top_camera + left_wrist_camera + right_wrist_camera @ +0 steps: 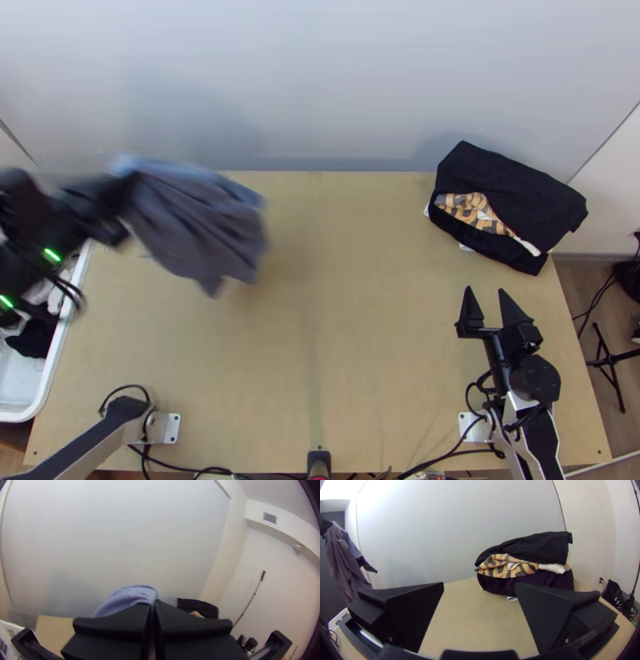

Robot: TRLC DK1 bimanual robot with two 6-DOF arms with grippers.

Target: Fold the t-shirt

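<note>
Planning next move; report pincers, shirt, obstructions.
Left pincer shut on blue-grey t-shirt, hanging over table. Right pincer open, empty. Garment pile far right, apart from shirt.

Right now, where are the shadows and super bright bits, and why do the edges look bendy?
Top view: soft shadows on the pale wall behind the grey-blue cloth and the black clothes, and green lights glowing at the left; right wrist view: white glare in the upper left corner; left wrist view: the fisheye lens bends straight edges and leaves dark corners.
</note>
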